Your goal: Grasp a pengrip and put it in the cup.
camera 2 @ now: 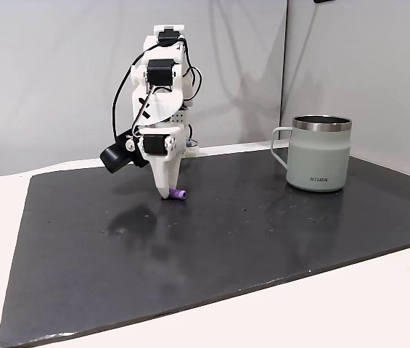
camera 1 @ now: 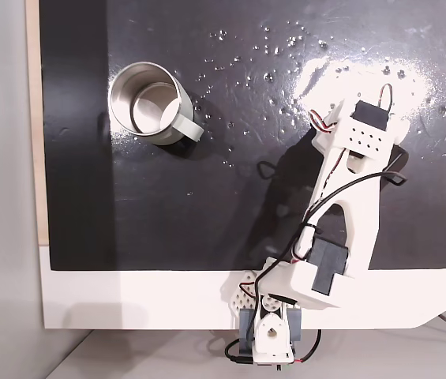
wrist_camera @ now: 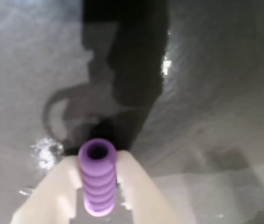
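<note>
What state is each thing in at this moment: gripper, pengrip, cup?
gripper: pointing down at the mat, fingers closed on either side of the pengrip.
pengrip: lying on its side between the gripper's fingers, at mat level, not in the cup.
cup: upright, open, standing apart from the arm; looks empty from above.

Glossy black mat [camera 2: 190,254], white table [camera 1: 128,300], grey walls [camera 2: 45,72]

Cup [camera 2: 319,156]: small dark brand lettering low on wall, reads "KIIRA".
</note>
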Robot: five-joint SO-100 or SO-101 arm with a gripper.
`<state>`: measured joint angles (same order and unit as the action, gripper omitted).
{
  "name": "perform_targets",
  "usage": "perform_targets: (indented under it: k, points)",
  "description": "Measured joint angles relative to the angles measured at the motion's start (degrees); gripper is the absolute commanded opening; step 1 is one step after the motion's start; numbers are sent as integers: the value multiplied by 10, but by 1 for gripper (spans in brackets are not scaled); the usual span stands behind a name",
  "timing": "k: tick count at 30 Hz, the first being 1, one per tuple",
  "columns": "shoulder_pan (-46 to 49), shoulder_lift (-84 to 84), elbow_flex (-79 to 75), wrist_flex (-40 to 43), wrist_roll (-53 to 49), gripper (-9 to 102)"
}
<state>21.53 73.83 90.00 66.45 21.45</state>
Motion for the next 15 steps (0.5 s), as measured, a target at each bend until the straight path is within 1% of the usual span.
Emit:
perform_targets:
  k: [10,15]
  points:
    - [-24,97,32,4,1,0]
    - [-54,181,32,37,-11,0]
